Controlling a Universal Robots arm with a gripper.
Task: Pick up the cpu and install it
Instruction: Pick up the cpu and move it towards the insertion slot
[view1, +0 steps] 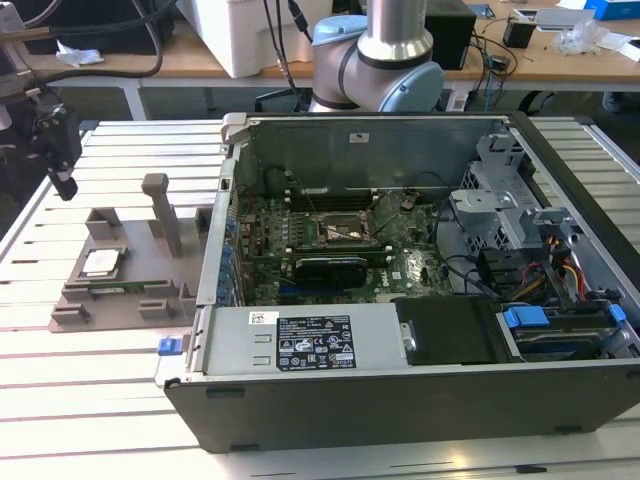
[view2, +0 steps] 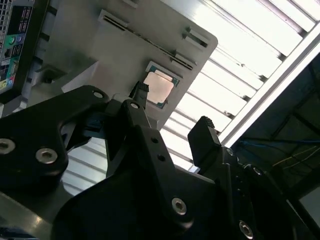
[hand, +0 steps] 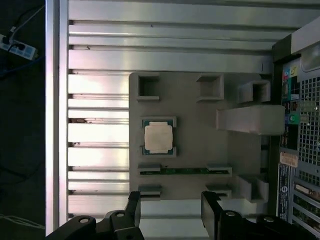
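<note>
The cpu is a small square chip with a silvery top. It lies flat in a recess of the grey holder on the slatted table, at the exterior view's left. Both wrist views show the cpu in its pale frame. My gripper hangs above and beyond the holder, off the cpu. Its black fingers stand apart, so my gripper is open with nothing between them. The motherboard's socket sits inside the open computer case.
A long green memory stick lies in a slot of the holder beside the cpu. Grey posts rise from the holder next to the case wall. The arm's base stands behind the case. Cables and drive bays fill the case's right side.
</note>
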